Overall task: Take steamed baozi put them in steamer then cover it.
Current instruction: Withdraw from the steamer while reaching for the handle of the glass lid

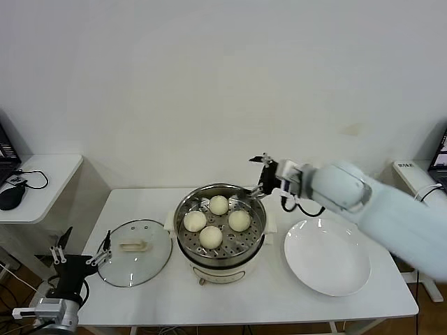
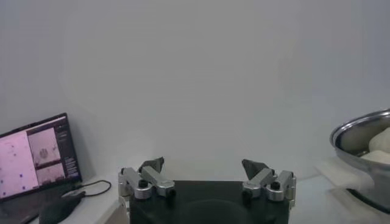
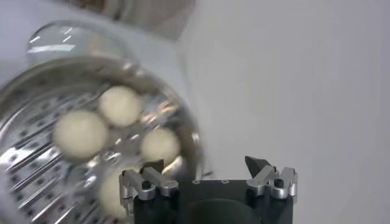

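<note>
Several cream-white baozi (image 1: 210, 236) lie in the shiny steamer (image 1: 220, 269) at the table's middle. My right gripper (image 1: 262, 174) hangs open and empty just above the steamer's back right rim. Its wrist view looks down on the baozi (image 3: 80, 133) on the perforated steamer floor (image 3: 36, 164), with the right gripper (image 3: 207, 167) beside the rim. The glass cover (image 1: 140, 265) with its cream handle lies flat on the table to the left of the steamer. My left gripper (image 1: 84, 246) stands open and empty off the table's left front corner, close to the cover's edge. In the left wrist view the left gripper (image 2: 207, 165) faces the wall, with the steamer (image 2: 359, 131) at the side.
A bare white plate (image 1: 327, 256) lies to the right of the steamer. A side desk (image 1: 42, 181) at the far left carries a mouse and cable, and a laptop (image 2: 36, 155) stands there. The white wall is close behind the table.
</note>
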Motion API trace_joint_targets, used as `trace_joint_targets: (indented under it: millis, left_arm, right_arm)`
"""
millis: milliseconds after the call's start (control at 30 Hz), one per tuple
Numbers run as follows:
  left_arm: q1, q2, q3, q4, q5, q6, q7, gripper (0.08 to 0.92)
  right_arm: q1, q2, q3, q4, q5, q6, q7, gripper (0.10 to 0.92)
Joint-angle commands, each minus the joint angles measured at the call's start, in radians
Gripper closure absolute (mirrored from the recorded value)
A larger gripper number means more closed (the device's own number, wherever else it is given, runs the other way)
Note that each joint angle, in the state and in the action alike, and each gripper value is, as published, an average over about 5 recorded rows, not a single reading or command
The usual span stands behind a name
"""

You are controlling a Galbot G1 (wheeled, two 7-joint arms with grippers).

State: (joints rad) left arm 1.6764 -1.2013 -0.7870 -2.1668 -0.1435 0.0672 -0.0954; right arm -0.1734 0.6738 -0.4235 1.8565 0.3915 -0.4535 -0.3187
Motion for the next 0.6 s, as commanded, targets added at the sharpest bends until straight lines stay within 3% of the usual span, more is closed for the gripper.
trace_joint_targets:
  millis: [33, 267, 433, 600]
  left_arm:
    - [-0.003, -0.019, 0.028, 0.019, 0.034, -0.021, -0.004, 0.177]
    - [-0.034, -0.004, 0.033, 0.092, 0.2, -0.055, -0.015, 0.177]
    - [-0.059, 0.024, 0.014, 0.163, 0.462, -0.093, -0.011, 0.177]
    - [-0.048, 0.048, -0.019, 0.219, 0.928, -0.188, -0.022, 0.177]
  right_arm:
    - [-1.081, 0.286, 1.065, 0.114, -0.246, 0.542, 0.139, 0.202]
    - [-1.276, 0.664, 1.365, 0.129, -0.133, 0.664, 0.038, 0.203]
    - [-1.386, 0.74, 1.416, 0.146, -0.117, 0.659, 0.032, 0.203]
    - [-1.441, 0.77, 1.433, 0.205, -0.134, 0.607, 0.072, 0.202]
